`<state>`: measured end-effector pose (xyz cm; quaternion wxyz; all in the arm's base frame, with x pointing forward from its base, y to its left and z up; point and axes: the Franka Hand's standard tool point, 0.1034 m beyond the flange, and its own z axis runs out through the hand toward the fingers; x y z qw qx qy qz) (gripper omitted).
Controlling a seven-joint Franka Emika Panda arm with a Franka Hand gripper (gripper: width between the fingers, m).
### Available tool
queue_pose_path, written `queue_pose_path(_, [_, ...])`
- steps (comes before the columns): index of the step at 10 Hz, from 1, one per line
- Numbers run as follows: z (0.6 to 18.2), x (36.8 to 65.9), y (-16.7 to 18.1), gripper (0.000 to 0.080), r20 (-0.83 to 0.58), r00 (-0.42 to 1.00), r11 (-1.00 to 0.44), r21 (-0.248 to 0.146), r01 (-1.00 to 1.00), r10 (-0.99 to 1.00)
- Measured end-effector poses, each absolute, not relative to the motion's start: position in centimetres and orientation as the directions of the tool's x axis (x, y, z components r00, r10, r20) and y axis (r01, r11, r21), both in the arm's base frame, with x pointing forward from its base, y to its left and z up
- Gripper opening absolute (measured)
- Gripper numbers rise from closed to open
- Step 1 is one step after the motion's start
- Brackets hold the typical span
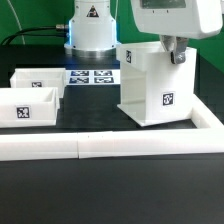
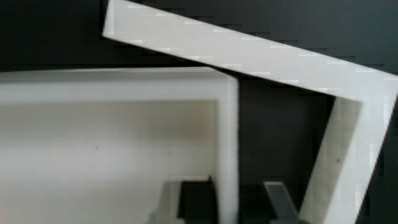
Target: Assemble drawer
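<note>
The drawer's large white casing stands upright at the exterior view's right, a square tag on its front. My gripper comes down onto its top edge at the far right corner. In the wrist view a thin white wall of the casing runs between my fingers, and the gripper is shut on that wall. Two small open-top trays lie at the exterior view's left, one farther back and one nearer, each with a tag.
The marker board lies flat behind the trays, in front of the robot base. A long low white bar runs along the front and turns up the right side; its corner shows beyond the casing.
</note>
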<state>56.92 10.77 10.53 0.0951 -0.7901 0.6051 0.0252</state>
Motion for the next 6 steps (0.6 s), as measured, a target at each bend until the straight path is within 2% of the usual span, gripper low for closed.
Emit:
queue_pose_path(5, [10.41,56.90,10.84,0.0041,-0.154,0.282,-0.265,-0.121,-0.957,-0.947])
queue_pose_path(6, [10.31,57.05,10.76,0.0041,-0.161,0.269,-0.254,-0.111,-0.961,-0.950])
